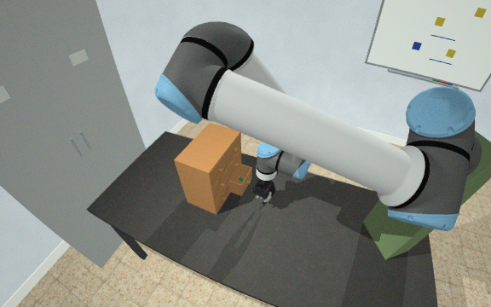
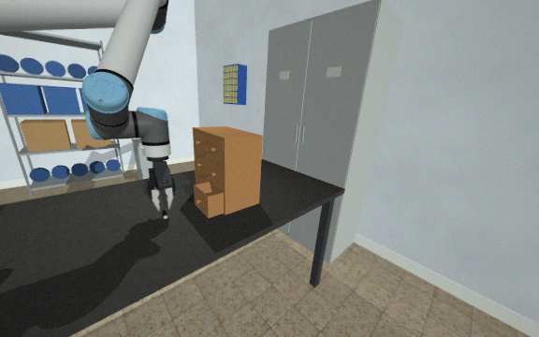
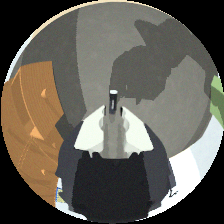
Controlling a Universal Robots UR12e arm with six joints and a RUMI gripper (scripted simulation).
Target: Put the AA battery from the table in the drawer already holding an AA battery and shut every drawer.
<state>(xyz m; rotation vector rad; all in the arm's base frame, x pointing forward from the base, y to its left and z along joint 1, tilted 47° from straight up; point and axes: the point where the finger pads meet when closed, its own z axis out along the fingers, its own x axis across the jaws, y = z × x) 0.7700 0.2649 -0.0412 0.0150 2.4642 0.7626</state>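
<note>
The chest [image 1: 194, 170] [image 2: 242, 173] stands upright on the table [image 1: 305, 256] [image 2: 87, 243]. A bottom drawer [image 1: 238, 188] [image 2: 215, 204] is pulled out; a small green battery [image 1: 240, 179] lies inside it. The other drawers look shut. The table's AA battery [image 1: 263, 205] [image 2: 165, 216] [image 3: 113, 100], dark with a pale end, is at the table surface in front of the chest. My gripper [image 1: 262, 201] [image 2: 164, 212] [image 3: 113, 107] points down there, partly open, its fingertips on either side of the battery with narrow gaps. Whether the battery stands or lies is unclear.
The chest's drawer fronts and knobs [image 3: 36, 132] are close on the left in the wrist view. The open drawer juts toward my gripper. A green base block [image 1: 403, 243] is at the table's far end, and a grey cabinet [image 1: 58, 128] [image 2: 321, 94] stands behind the chest.
</note>
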